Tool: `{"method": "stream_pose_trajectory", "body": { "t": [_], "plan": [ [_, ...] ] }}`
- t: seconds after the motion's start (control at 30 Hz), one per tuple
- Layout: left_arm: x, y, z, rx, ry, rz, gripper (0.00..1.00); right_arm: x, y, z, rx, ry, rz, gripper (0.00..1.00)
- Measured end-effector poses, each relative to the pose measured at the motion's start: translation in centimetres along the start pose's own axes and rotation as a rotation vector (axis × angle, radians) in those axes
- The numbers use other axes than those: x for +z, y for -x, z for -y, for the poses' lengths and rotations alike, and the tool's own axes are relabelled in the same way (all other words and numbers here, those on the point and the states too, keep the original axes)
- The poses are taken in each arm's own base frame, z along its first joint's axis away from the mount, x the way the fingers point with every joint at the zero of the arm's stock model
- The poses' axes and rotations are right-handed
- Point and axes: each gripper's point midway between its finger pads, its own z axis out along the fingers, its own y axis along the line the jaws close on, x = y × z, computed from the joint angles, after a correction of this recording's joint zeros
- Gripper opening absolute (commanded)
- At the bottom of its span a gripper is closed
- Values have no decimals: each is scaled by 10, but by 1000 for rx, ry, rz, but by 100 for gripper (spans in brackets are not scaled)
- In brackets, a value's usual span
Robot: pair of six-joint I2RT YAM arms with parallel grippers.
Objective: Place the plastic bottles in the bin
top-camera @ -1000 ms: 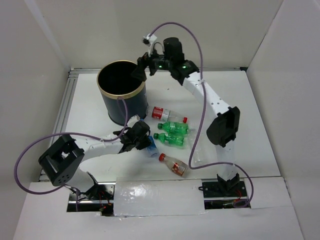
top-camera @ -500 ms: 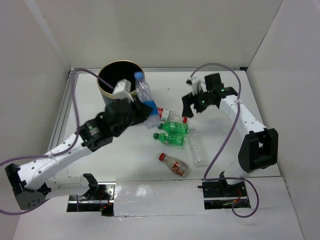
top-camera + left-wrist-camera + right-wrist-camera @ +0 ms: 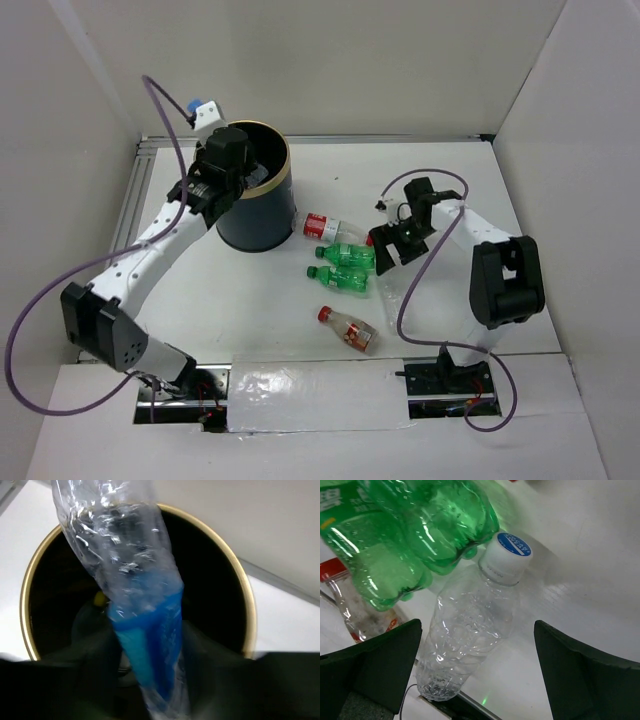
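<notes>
Now, left pincer (image 3: 150, 690): fingers either side of a bottle; clamped or loose, I cannot tell.
Blue-label bottle (image 3: 135, 580): clear, crumpled, long axis running out from my fingers.
Bin (image 3: 248, 615): dark, gold-rimmed, mouth beneath that bottle.
Right pincer (image 3: 477, 645): spread wide, straddling, not touching.
Clear bottle (image 3: 470, 620): lying flat, white cap pointing away, beside green bottles (image 3: 420, 535).

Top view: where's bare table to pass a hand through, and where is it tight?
Widest bare patch: the table in front of the bin, bordered by the left arm and the green bottles. Another: the far strip between the bin and the right arm. Tight: right of the bin, bottles packed together, right hand over the clear bottle.
</notes>
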Motion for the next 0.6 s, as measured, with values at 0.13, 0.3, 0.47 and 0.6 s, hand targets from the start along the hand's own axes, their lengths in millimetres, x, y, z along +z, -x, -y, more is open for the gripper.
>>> {"method": "stream_pose_trajectory", "body": {
  "t": [0.13, 0.3, 0.47, 0.6],
  "plan": [
    [28, -27, -32, 85, 109, -77, 84, 20, -15, 10, 48, -4, -92, 100],
    [26, -15, -31, 98, 102, -69, 100, 32, -29, 18, 99, -25, -168, 63],
    [-32, -8, 12, 148, -66, -53, 100, 36, -34, 16, 113, -8, -196, 18],
    [-131, -19, 45, 98, -353, -104, 100, 20, -21, 14, 83, 35, -178, 1]
  ]
}}
